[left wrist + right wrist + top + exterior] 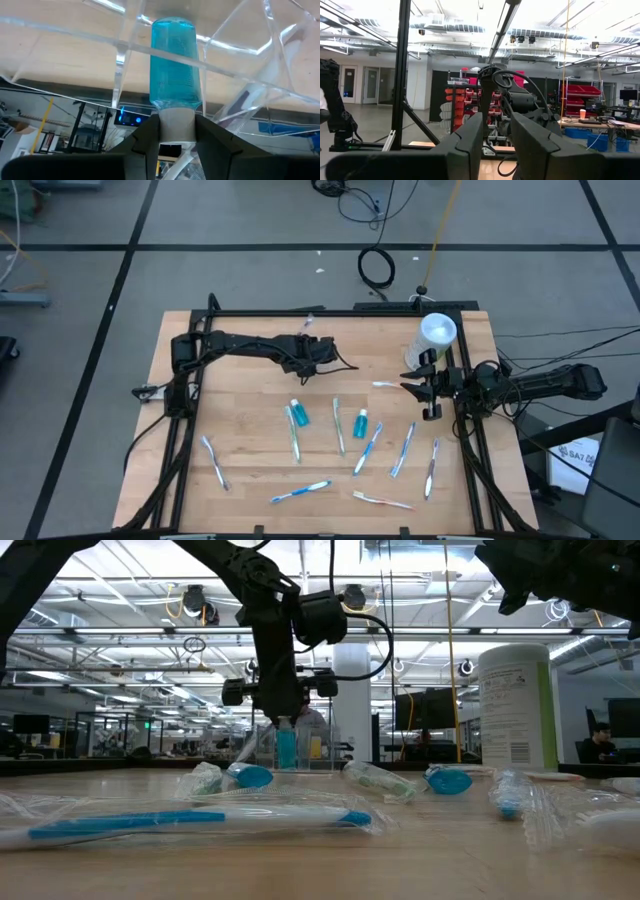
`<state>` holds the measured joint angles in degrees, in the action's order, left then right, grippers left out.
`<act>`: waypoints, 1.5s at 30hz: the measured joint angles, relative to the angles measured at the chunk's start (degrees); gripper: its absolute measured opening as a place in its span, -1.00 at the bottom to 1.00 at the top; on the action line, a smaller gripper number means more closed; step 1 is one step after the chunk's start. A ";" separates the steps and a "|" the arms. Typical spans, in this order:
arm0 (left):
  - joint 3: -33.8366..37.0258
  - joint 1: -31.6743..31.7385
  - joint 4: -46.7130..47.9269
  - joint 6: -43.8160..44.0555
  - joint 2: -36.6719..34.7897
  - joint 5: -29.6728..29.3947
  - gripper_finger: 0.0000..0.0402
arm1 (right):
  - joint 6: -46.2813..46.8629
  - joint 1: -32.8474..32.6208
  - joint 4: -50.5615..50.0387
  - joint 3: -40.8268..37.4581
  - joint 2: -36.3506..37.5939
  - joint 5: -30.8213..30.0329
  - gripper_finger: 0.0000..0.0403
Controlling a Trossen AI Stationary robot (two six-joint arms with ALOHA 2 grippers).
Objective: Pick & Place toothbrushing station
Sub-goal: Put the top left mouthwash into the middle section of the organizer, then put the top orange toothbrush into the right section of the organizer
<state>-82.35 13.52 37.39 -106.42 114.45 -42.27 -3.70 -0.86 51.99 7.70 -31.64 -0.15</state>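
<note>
My left gripper (328, 354) stands over the far middle of the table, shut on a teal mouthwash bottle (175, 65). The bottle reaches down inside a clear plastic holder with compartments, which also shows in the low view (262, 750). Two more teal mouthwash bottles and several wrapped toothbrushes (340, 426) lie flat on the wooden table (240, 390). My right gripper (422, 394) hangs open and empty at the table's right edge, beside the white canister (437, 335). My left gripper pinches the bottle's white cap (176, 127) between its two fingers (150, 137). The fingers come from above, pointing down. The bottle hangs upright below them, cap up, its teal body (286, 748) inside the clear holder and low over the table.
The tall white canister (517, 705) stands at the far right. Toothbrushes in clear wrappers (190, 820) lie spread over the near half of the table. A black frame (330, 312) runs round the table's edges. Bare wood lies at the far left.
</note>
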 joint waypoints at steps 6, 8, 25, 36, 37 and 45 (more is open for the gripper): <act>0.00 0.00 0.00 0.71 0.00 -1.72 -0.25 | 0.00 0.01 -0.01 0.00 0.00 0.01 -0.54; 0.00 0.00 0.00 0.94 0.00 -1.75 -0.17 | 0.00 0.01 0.00 0.00 0.00 0.01 -0.54; 0.00 -2.32 0.07 4.78 0.00 -4.78 -0.07 | 0.00 0.01 -0.01 0.00 0.00 0.03 -0.54; -0.02 -3.28 1.53 6.08 -3.27 -6.61 -0.28 | 0.00 0.01 -0.02 0.00 0.00 0.03 -0.54; -0.02 -3.58 1.92 6.18 -4.09 -6.19 -0.29 | 0.00 0.00 -0.02 0.00 0.00 0.03 -0.54; -0.02 -7.03 5.62 15.05 -11.64 -5.75 -0.30 | 0.00 0.01 -0.02 0.02 0.00 0.18 -0.54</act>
<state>-82.37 6.49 43.01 -91.37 102.82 -48.02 -3.70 -0.86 51.96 7.73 -31.64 0.03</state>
